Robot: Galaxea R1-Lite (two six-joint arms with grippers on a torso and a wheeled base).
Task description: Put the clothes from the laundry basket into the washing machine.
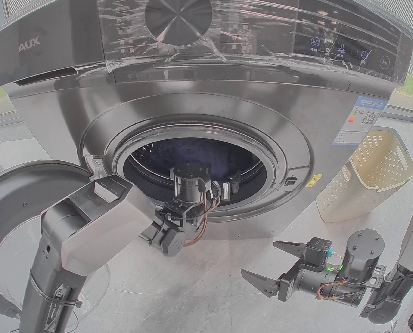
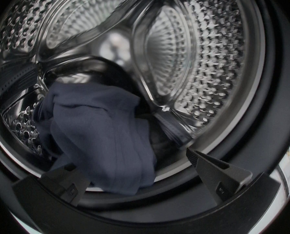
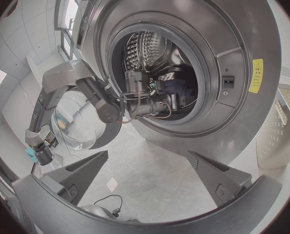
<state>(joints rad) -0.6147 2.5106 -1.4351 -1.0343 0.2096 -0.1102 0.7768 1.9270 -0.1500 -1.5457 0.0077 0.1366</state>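
The grey washing machine (image 1: 206, 98) stands with its round door (image 1: 12, 209) swung open to the left. A dark blue garment (image 2: 99, 130) lies crumpled on the drum floor, its lower edge draped over the door seal. My left gripper (image 2: 119, 164) is at the drum mouth, open, its fingers wide apart on either side of the garment's edge. My right gripper (image 1: 262, 260) hangs low over the floor in front of the machine, open with nothing between its fingers (image 3: 216, 176). The cream laundry basket (image 1: 377, 172) stands to the right of the machine.
The left arm's wrist (image 1: 190, 186) crosses the lower rim of the door opening (image 1: 280, 163). Grey tiled floor (image 1: 206, 278) lies between the machine and my right gripper. The basket (image 3: 278, 130) leans close to the machine's right side.
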